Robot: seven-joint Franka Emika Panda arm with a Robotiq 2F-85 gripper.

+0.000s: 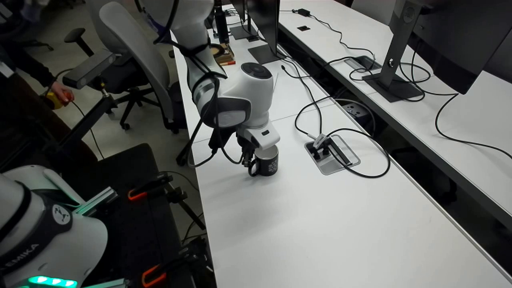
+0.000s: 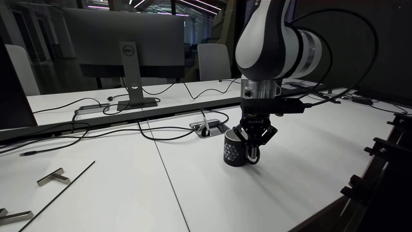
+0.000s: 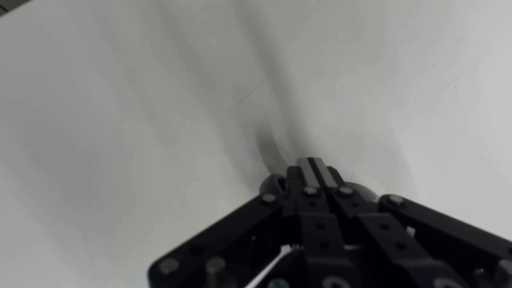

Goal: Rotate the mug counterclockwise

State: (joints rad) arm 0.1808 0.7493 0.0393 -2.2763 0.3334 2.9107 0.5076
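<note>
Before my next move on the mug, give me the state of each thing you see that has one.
Mug: upright on the table.
Gripper: shut, at the mug's handle; contact unclear.
Cable box: open, plugs in it.
Dell monitor: upright, back showing; on or off unknown.
Base lights: lit green.

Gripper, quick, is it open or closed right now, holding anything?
Gripper: closed, nothing seen in its grip, beside the mug; contact unclear.
</note>
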